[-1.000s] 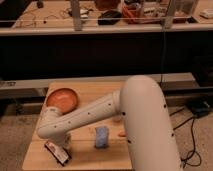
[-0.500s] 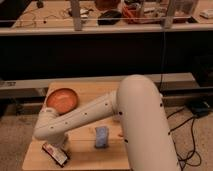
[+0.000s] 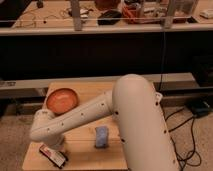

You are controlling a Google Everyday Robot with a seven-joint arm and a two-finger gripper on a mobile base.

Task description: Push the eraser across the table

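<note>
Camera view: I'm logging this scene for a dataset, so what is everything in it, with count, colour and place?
eraser: one, black with red and white label, table's near left corner
cloth-like block: one, blue-grey, near the table's front edge, right of the eraser
bowl: one, orange, far left of the table
table: one, light wood, centre
cables: dark, floor at right
gripper: one, hidden under the white arm, by the eraser

No lettering can be read anywhere, not even on the eraser's [image 3: 53,155] red and white label.
</note>
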